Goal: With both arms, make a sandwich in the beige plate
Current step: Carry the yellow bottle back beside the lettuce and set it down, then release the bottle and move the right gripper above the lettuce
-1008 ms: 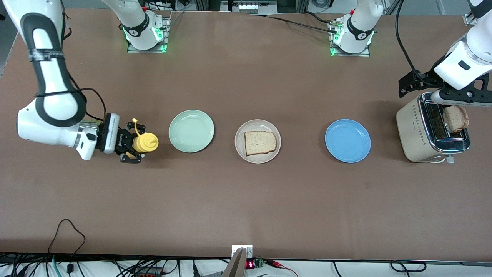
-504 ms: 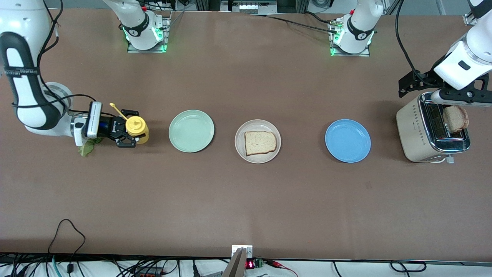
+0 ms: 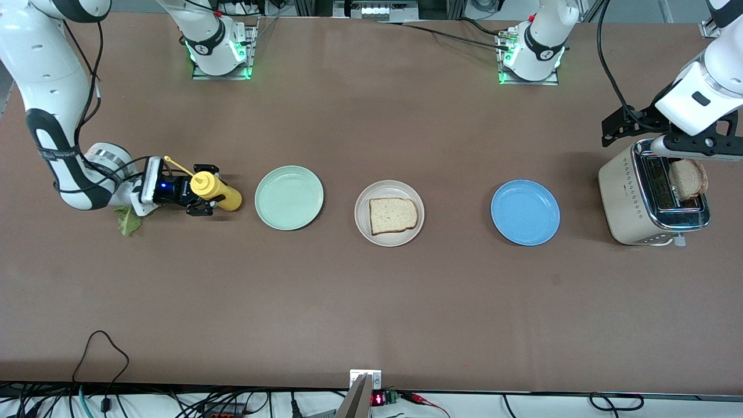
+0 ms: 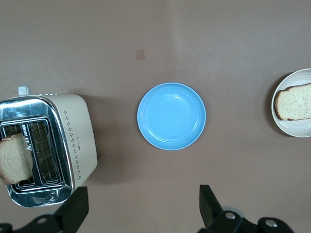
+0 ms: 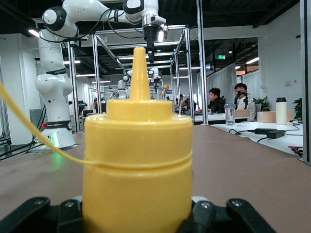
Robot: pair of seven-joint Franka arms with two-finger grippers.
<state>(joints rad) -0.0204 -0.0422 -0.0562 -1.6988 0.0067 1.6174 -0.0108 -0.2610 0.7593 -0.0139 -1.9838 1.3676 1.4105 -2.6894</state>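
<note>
We see the right gripper (image 3: 200, 200) low at the right arm's end of the table, its fingers clamped around a yellow squeeze bottle (image 3: 216, 193) whose nozzle stands upright in the right wrist view (image 5: 137, 160). A green lettuce leaf (image 3: 128, 220) lies on the table just beside that gripper's wrist, and the mint green plate (image 3: 289, 197) sits near the bottle, toward the middle of the table. Next along the row from that plate we find the beige plate (image 3: 389, 213), well apart from both grippers, with one bread slice (image 3: 393, 215) lying flat in it. The left gripper (image 4: 141, 211) hangs over the toaster (image 3: 633, 197) with its fingers spread wide and nothing between them. A second bread slice (image 3: 688, 178) stands in the toaster's slot just below it, and the blue plate (image 3: 525, 212) rests near the toaster.
</note>
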